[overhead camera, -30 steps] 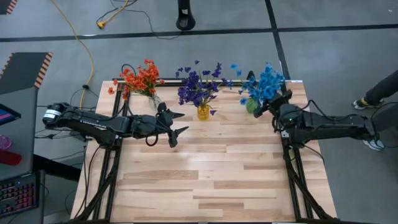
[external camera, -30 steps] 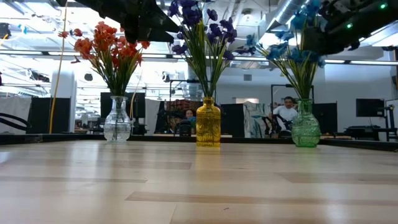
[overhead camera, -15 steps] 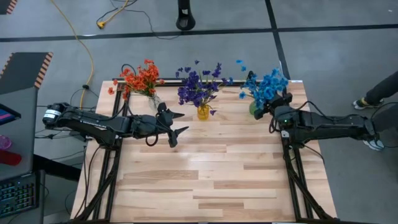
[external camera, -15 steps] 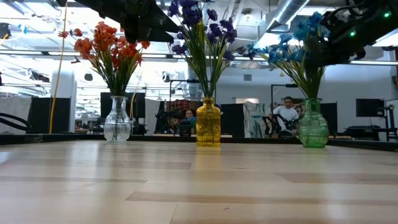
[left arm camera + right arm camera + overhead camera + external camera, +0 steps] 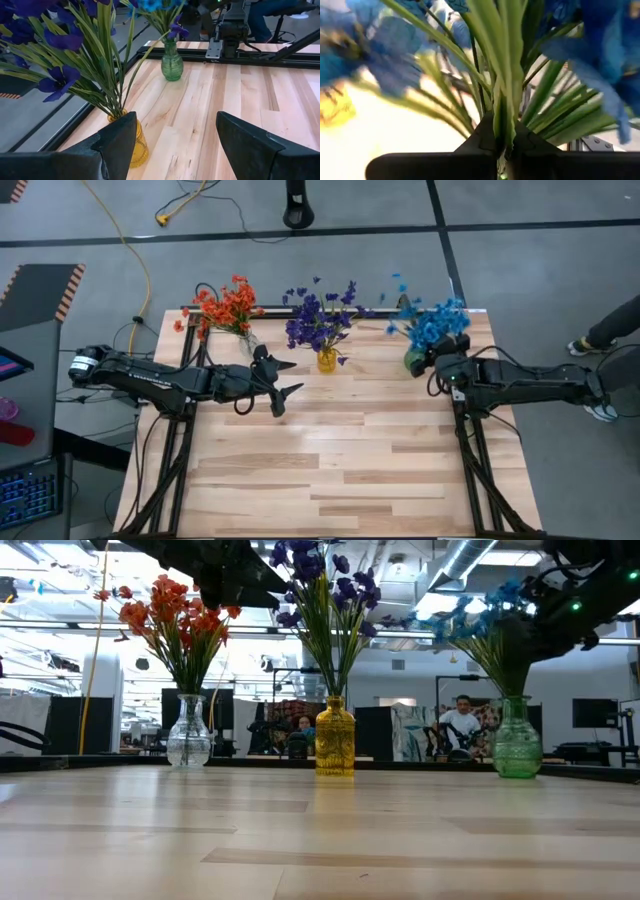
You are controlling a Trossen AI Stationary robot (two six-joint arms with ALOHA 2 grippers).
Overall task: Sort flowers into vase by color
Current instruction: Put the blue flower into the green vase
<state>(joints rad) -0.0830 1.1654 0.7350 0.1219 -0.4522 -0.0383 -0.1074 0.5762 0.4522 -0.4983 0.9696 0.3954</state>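
Note:
Three vases stand along the table's far edge. A clear vase (image 5: 189,735) holds orange-red flowers (image 5: 226,304). A yellow vase (image 5: 327,361) holds dark purple flowers (image 5: 318,315). A green vase (image 5: 517,743) holds bright blue flowers (image 5: 436,321). My right gripper (image 5: 436,361) is shut on the blue flowers' stems just above the green vase's neck. My left gripper (image 5: 289,378) hovers open and empty just near of the yellow vase, which also shows in its wrist view (image 5: 138,145). My right gripper pinches the bunched green stems (image 5: 503,122) of the blue flowers between its two fingers, low on the stems near the vase's neck. The fingers come about level from the table's right side, across the stems. The stems stand upright in the green vase, whose base is on the table.
The table's near half (image 5: 330,470) is bare wood. Black frame rails run along the table's left and right sides (image 5: 470,450). A person sits in the room beyond the table (image 5: 461,722), and a person's shoe (image 5: 582,347) shows at the right of the table.
My right gripper has drawn back toward the table's right and near edges, shut on the blue stems. The green vase has slid along the table with it, staying upright, and the blue blossoms have swayed.

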